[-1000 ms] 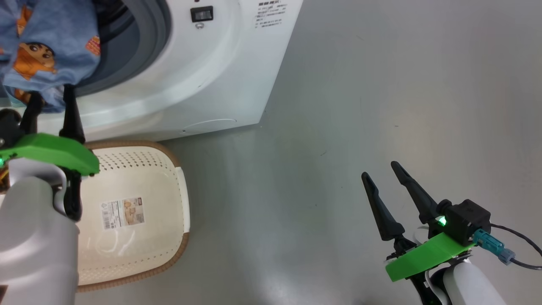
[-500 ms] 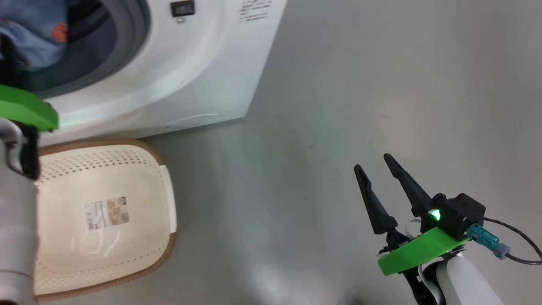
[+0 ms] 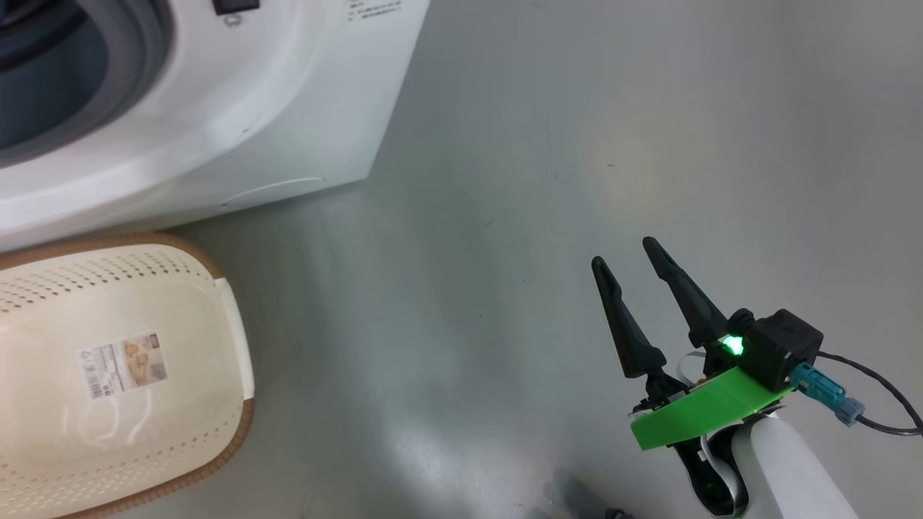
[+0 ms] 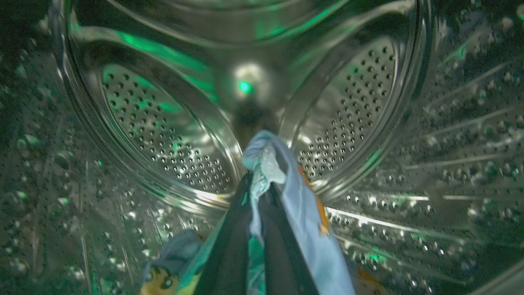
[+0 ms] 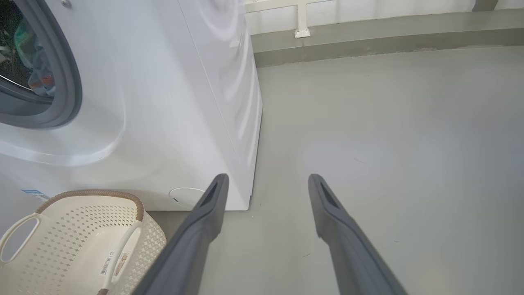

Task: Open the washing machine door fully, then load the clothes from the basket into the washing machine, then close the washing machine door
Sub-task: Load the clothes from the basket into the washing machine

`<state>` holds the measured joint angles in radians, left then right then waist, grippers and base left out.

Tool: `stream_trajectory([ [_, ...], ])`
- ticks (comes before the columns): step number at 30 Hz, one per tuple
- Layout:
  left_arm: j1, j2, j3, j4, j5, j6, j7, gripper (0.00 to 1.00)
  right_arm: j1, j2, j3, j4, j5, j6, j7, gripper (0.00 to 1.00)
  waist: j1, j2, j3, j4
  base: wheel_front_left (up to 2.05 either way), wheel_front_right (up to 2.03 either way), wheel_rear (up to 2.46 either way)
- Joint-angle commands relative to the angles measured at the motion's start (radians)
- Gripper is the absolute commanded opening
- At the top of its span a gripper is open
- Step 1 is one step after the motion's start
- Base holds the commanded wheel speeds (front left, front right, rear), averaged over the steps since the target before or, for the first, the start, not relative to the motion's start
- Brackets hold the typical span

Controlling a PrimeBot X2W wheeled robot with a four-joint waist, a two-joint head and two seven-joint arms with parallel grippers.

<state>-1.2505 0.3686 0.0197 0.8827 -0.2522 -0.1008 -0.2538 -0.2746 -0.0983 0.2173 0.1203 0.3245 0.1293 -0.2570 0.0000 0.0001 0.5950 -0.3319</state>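
In the left wrist view my left gripper (image 4: 258, 184) is deep inside the steel drum (image 4: 155, 123) of the washing machine (image 3: 252, 108), shut on the clothes (image 4: 303, 217). Blue fabric runs between and over its fingers. A second printed blue piece (image 4: 172, 262) lies low in the drum. The cream basket (image 3: 231, 339) stands on the floor before the machine, holding nothing but its label. My right gripper (image 3: 622, 253) hovers open over bare floor to the right. In the right wrist view the right gripper (image 5: 268, 177) points past the machine's corner. The washing machine door is out of view.
The grey gasket (image 3: 144, 65) rings the open mouth of the machine. Smooth grey floor (image 3: 541, 144) stretches to the right of the machine. A low wall ledge (image 5: 368, 37) runs along the far side. The basket (image 5: 94, 192) sits close against the machine's front (image 5: 163, 102).
The head camera has swung, sliding the machine and basket leftward. My left arm with the blue garment has left the head view and its fingers have shut. The right gripper holds its pose.
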Motion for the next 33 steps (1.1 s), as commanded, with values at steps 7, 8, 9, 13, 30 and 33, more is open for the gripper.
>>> stream_trajectory([
  [7, 0.023, 0.053, 0.051, -0.022, 0.045, 0.021, -0.008, 0.0, 0.004, 0.002, 0.032, -0.014, 0.008, 0.001, -0.005, 1.0, 0.0, -0.0001, 0.01, -0.016, 0.0, 0.0, 0.0],
  [8, 0.027, 0.05, 0.056, -0.004, 0.044, 0.02, -0.008, 0.0, 0.004, 0.003, 0.033, -0.013, 0.008, 0.001, -0.005, 1.0, 0.0, -0.0001, 0.009, -0.017, 0.0, 0.0, 0.0],
  [9, 0.032, 0.046, 0.058, 0.022, 0.042, 0.018, -0.008, 0.0, 0.004, 0.004, 0.035, -0.012, 0.008, 0.001, -0.005, 1.0, 0.0, -0.0001, 0.006, -0.017, 0.0, 0.0, 0.0],
  [13, 0.027, 0.042, 0.038, 0.157, 0.049, 0.005, -0.008, 0.0, 0.01, 0.002, 0.039, -0.006, 0.01, 0.001, -0.005, 1.0, 0.0, -0.0001, -0.005, -0.014, 0.0, 0.0, 0.0],
  [30, 0.002, 0.007, 0.022, 0.257, 0.01, -0.023, -0.008, 1.0, 0.016, -0.015, 0.037, 0.004, 0.011, 0.001, -0.005, 1.0, 0.0, -0.0001, -0.047, 0.023, 0.0, 0.0, 0.0],
  [33, 0.027, -0.005, 0.028, 0.237, 0.0, -0.025, -0.008, 1.0, 0.017, -0.018, 0.036, 0.004, 0.011, 0.001, -0.005, 1.0, 0.0, -0.0001, -0.056, 0.029, 0.0, 0.0, 0.0],
])
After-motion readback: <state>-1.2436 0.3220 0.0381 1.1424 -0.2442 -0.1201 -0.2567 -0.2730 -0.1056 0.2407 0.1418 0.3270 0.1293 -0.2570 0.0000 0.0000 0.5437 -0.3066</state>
